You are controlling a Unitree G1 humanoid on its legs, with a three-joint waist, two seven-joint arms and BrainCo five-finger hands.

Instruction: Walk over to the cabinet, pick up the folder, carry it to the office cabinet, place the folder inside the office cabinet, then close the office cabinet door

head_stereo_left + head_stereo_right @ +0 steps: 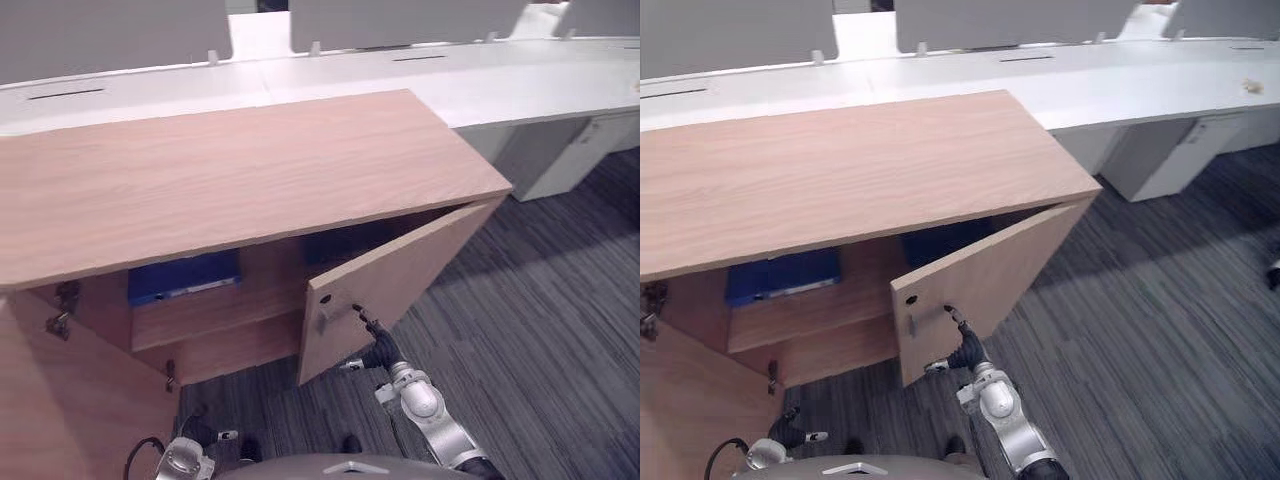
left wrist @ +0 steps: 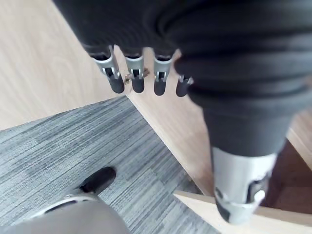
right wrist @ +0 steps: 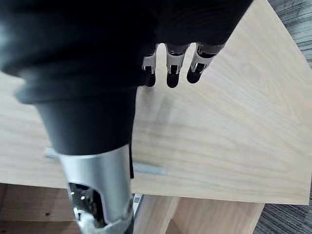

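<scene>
Pressing released, straight-fingered right hand on the half-open, smooth light-wood cabinet door, could skid off, leaving it ajar

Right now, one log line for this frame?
step: close door | folder: inside cabinet | right door: half open | right robot hand: open, at door face | left robot hand: open

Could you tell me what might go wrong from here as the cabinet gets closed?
The right hand is at the right door beside its handle, fingers straight; pushing, they could slip off or get pinched at the closing edge. The left door stands wide open and might be left so.
</scene>
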